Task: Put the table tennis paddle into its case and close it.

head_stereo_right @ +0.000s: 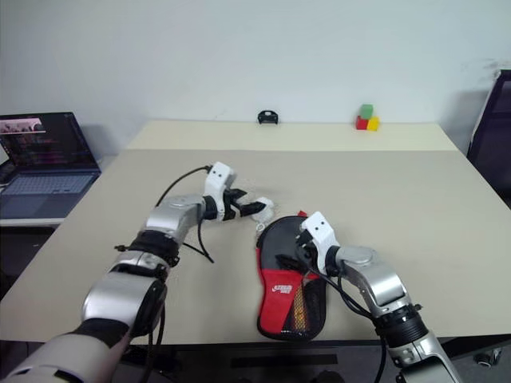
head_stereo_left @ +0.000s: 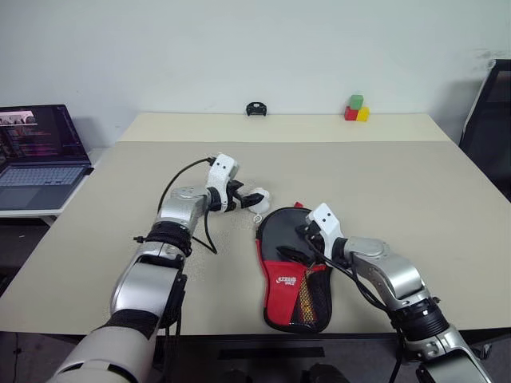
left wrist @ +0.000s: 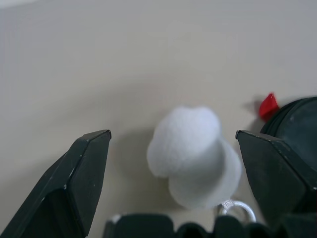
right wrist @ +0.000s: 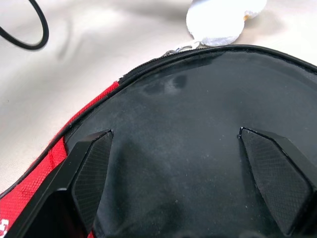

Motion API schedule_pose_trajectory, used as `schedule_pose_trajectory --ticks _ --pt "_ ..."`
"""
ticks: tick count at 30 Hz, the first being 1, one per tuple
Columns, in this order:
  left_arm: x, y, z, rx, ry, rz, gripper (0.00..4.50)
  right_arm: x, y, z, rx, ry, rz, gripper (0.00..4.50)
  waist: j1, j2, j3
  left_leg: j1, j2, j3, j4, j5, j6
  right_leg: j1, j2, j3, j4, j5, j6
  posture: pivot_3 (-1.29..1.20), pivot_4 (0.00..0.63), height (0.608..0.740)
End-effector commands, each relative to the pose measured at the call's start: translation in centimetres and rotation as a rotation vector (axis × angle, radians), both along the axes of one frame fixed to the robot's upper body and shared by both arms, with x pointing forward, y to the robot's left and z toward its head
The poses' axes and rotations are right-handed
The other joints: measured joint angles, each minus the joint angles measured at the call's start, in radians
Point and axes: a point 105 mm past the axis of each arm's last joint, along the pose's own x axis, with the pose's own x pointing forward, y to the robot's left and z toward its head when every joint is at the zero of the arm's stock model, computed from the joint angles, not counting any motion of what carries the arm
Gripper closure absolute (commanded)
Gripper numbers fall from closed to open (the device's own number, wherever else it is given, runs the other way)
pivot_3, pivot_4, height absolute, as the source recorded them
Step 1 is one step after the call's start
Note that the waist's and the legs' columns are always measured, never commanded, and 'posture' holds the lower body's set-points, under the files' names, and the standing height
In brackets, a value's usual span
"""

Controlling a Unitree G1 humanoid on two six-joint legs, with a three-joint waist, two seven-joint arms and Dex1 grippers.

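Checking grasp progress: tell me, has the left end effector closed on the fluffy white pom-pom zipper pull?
No; the left end effector is open, its black fingers standing apart on either side of the fluffy white pom-pom.

I stood in a lab or office: a plain beige table (head_stereo_left: 383, 183) against a bare white wall, an open laptop (head_stereo_left: 36, 155) left of it, toy blocks (head_stereo_left: 356, 108) at its far edge.

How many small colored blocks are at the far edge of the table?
3. A green block sits on top of a red block and a yellow block, which stand side by side, the red one on the left. More could be hidden behind them.
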Motion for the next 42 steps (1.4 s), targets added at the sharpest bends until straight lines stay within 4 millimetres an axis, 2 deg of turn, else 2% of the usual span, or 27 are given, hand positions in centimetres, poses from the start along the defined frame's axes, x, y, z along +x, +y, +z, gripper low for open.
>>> schedule_pose_trajectory --ticks 1,6,15,18,26,28,34,42 --pt "0.4 -0.9 0.6 0.027 -0.024 -0.020 0.09 -0.3 0.0 -0.6 0.000 0.028 -0.010 0.01 0.001 0.000 0.000 0.000 0.000 0.000 0.000 0.000 0.000 0.000 0.000 0.000 0.000 0.000 0.000 0.00 0.150 0.740" --pt "0.1 -1.8 -0.8 0.059 0.024 -0.048 0.09 -0.4 0.4 -0.6 0.007 0.028 -0.011 0.01 0.001 0.000 0.000 0.000 0.000 0.000 0.000 0.000 0.000 0.000 0.000 0.000 0.000 0.000 0.000 0.00 0.150 0.740" --pt "-0.4 -3.1 -2.1 0.058 0.052 -0.070 0.09 -0.2 0.4 -0.4 0.021 0.006 -0.046 0.01 0.003 -0.001 0.000 0.000 0.000 0.000 0.000 0.000 0.000 0.000 0.000 0.000 0.000 0.000 0.000 0.00 0.150 0.740" --pt "-0.4 -3.3 -2.2 0.054 0.053 -0.074 0.91 -0.1 0.3 -0.4 0.019 0.000 -0.057 0.00 0.003 -0.001 0.000 0.000 0.000 0.000 0.000 0.000 0.000 0.000 0.000 0.000 0.000 0.000 0.000 0.00 0.150 0.740" --pt "-0.7 -3.5 -2.8 0.040 0.068 -0.082 3.84 0.1 -0.4 -1.4 -0.033 0.000 -0.096 0.00 0.003 -0.001 -0.001 0.000 -0.001 0.000 0.000 0.000 0.000 0.000 0.000 0.000 0.001 0.000 0.000 0.00 0.150 0.740" --pt "-0.8 -3.5 -3.0 0.041 0.072 -0.082 4.34 0.1 -0.8 -1.8 -0.054 0.013 -0.110 0.00 0.003 -0.001 -0.001 0.000 -0.001 0.000 0.000 0.000 0.000 0.000 0.000 0.000 0.001 0.000 0.000 0.00 0.150 0.740" --pt "-0.6 -3.4 -2.5 0.052 0.049 -0.086 4.39 -0.2 -2.4 -3.3 -0.141 0.056 -0.129 0.00 0.004 -0.002 -0.002 0.000 -0.001 -0.001 0.000 0.000 0.000 0.000 0.000 0.000 0.001 0.000 0.000 0.00 0.150 0.740" --pt "0.5 -5.2 0.6 0.118 -0.083 -0.104 4.39 -1.5 -2.2 -5.3 -0.197 0.101 -0.087 0.00 0.006 -0.005 -0.004 0.000 -0.001 -0.001 0.000 0.000 0.000 0.001 0.000 0.000 0.001 0.000 0.000 0.00 0.150 0.740"
